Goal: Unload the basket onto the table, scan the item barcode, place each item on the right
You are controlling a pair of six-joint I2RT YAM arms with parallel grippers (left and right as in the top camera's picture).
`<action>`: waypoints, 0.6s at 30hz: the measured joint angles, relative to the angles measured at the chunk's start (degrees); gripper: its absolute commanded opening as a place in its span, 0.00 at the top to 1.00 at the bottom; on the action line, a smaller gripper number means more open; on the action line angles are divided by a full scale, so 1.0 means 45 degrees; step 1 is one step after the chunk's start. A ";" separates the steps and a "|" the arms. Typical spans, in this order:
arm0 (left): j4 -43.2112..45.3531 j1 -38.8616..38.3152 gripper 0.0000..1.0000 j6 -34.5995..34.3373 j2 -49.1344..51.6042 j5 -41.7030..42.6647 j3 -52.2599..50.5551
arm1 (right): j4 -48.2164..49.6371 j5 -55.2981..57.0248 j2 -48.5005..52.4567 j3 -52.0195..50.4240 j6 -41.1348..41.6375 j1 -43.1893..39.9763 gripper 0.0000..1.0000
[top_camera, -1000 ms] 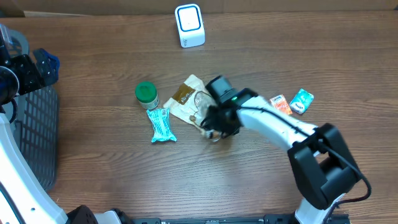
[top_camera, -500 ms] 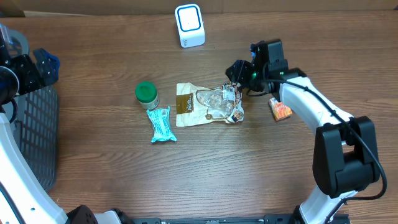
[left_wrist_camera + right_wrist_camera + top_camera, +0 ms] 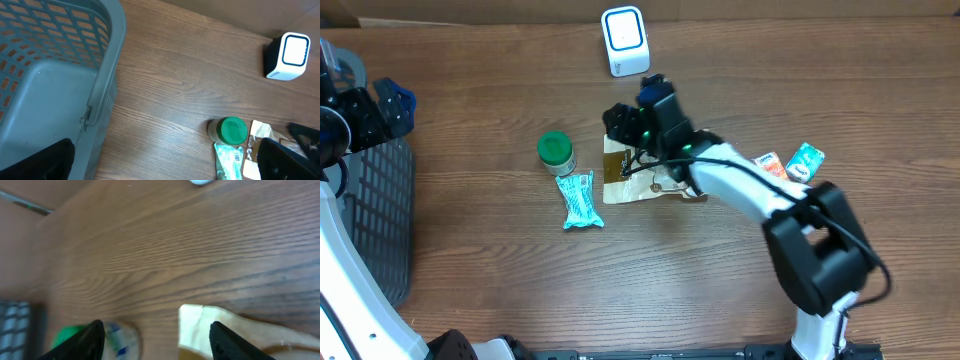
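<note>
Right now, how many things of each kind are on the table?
Scanner: 1
Jar: 1
Snack bar: 1
Bag: 1
Packets: 2 (orange packet, green packet)
Basket: 1
Total: 7

Below me a grey basket [image 3: 60,75] fills the left — across the counter [image 3: 175,75] stand a white scanner [image 3: 288,56] and a green-lidded jar [image 3: 230,131].

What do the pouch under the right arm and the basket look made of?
Pouch: seemingly tan paper-look film with a clear, glossy window; it looks crinkled and glints. Basket: likely moulded grey plastic, matte, with a perforated lattice wall.
</note>
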 measured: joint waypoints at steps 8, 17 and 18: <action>0.0000 0.0000 0.00 0.0000 0.0000 0.0000 0.0000 | 0.0675 0.0704 0.1083 -0.0005 0.0175 -0.0219 0.33; 0.0000 0.0000 0.01 0.0000 0.0000 0.0000 0.0000 | -0.1739 -0.1501 0.1078 0.0019 0.0170 -0.0233 0.37; -0.0005 0.0000 0.00 0.0000 0.0000 0.0000 0.0000 | -0.2050 -0.1846 0.1078 0.0019 0.0165 -0.0233 0.37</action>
